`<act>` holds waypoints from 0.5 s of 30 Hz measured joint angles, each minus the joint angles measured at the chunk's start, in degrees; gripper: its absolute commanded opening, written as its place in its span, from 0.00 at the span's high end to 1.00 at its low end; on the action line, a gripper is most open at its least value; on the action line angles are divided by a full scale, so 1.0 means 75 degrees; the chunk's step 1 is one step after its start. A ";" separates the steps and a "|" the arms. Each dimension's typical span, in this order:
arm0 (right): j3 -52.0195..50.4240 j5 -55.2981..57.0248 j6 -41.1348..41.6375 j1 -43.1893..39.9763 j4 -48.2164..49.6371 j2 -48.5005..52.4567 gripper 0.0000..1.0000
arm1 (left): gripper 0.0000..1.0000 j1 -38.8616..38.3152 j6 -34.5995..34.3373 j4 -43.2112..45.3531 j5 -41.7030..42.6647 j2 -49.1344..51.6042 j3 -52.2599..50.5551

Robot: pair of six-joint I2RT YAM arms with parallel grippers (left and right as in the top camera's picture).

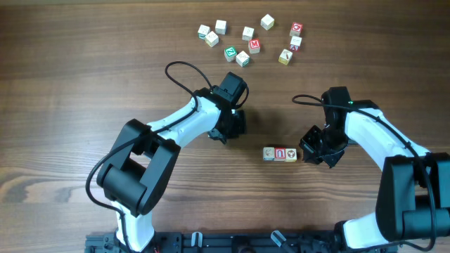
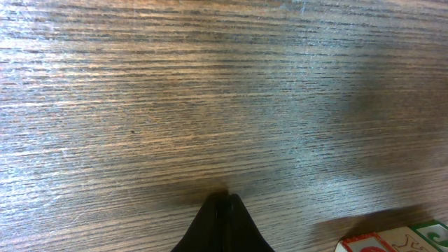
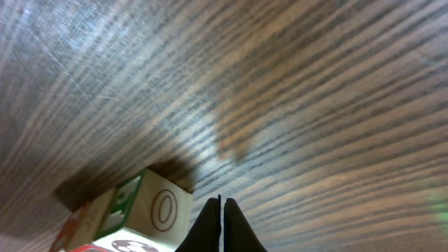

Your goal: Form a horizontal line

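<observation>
Three small picture blocks (image 1: 280, 154) lie side by side in a short horizontal row in the middle of the wooden table. My right gripper (image 1: 314, 150) is shut and empty, just right of the row's right end; in the right wrist view its closed fingertips (image 3: 221, 204) sit beside the end block with an O on it (image 3: 165, 208). My left gripper (image 1: 230, 128) is shut and empty, left of and above the row; its closed tips (image 2: 225, 199) rest over bare wood, with the row's edge (image 2: 392, 241) at lower right.
Several loose blocks (image 1: 246, 43) lie scattered at the back of the table, from a white one (image 1: 204, 31) on the left to a red-topped one (image 1: 296, 29) on the right.
</observation>
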 measured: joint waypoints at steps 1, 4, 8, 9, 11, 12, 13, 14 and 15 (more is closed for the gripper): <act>0.0000 -0.0003 0.0020 0.0000 0.0035 0.0000 0.96 | 0.96 0.0000 0.0000 0.0000 0.0000 0.0000 0.0000; 0.0000 -0.0020 0.0207 0.0000 0.0099 0.0000 0.96 | 0.96 0.0000 0.0000 0.0000 -0.0003 0.0000 0.0000; 0.0000 -0.0280 0.0335 0.0000 0.0134 0.0000 0.95 | 0.96 0.0000 0.0006 0.0003 -0.0003 0.0000 0.0000; 0.0000 -0.0329 0.0356 0.0000 0.0137 0.0000 0.96 | 0.96 0.0000 0.0015 0.0003 -0.0003 0.0000 0.0000; 0.0000 -0.0425 0.0379 0.0000 0.0134 0.0000 0.96 | 0.96 0.0000 0.0017 0.0003 -0.0003 0.0000 0.0000; 0.0000 -0.0455 0.0388 0.0000 0.0134 0.0000 0.95 | 0.96 0.0000 0.0017 0.0003 -0.0003 0.0000 0.0000; 0.0000 -0.0490 0.0388 0.0000 0.0134 0.0000 0.96 | 0.96 0.0000 0.0017 0.0003 -0.0003 0.0000 0.0000; 0.0000 -0.0527 0.0388 0.0000 0.0134 0.0000 0.95 | 0.96 0.0000 0.0017 0.0003 -0.0003 0.0000 0.0000; 0.0000 -0.0577 0.0388 0.0000 0.0134 0.0000 0.95 | 0.96 0.0000 0.0017 0.0000 -0.0006 0.0000 0.0000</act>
